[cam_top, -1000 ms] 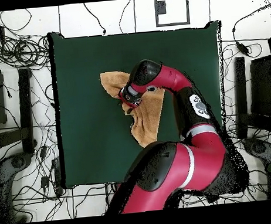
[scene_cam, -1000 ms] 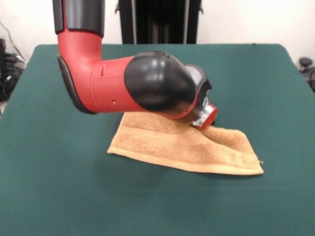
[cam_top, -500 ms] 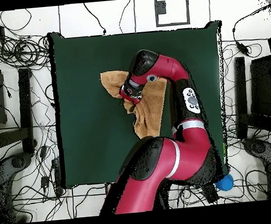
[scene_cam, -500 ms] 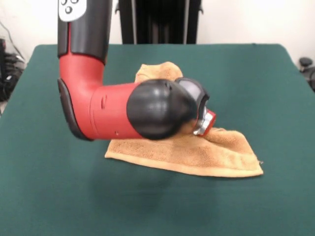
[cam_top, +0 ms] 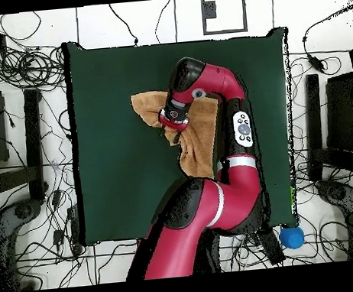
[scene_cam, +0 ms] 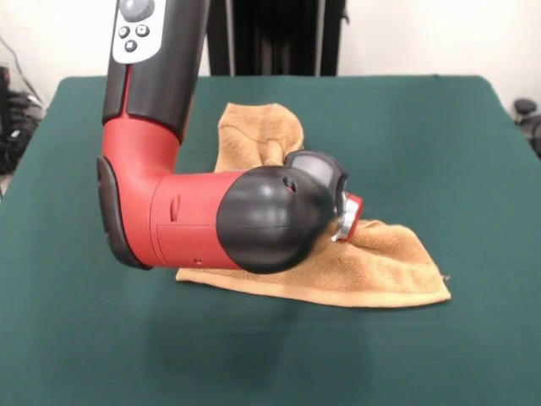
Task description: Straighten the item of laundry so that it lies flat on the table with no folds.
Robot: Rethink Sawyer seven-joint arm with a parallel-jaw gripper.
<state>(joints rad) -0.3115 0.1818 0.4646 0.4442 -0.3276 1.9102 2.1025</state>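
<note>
The tan-orange item of laundry lies crumpled near the middle of the dark green table. One part spreads flat toward the near right. Another part is bunched up and folded toward the far side, behind the arm. My gripper presses down into the towel's middle, and its tip is buried in the cloth and hidden by the wrist. In the overhead view the towel runs as a bent strip, with the gripper at its upper left bend. The table extends well beyond it.
My red and black elbow hangs low over the towel's near left part and hides it. Cables and black stands surround the table on the floor. A blue ball lies off the table by the robot's base.
The arm has swung. The towel's far portion has come into view from behind the arm, while the near right corner stayed put.
</note>
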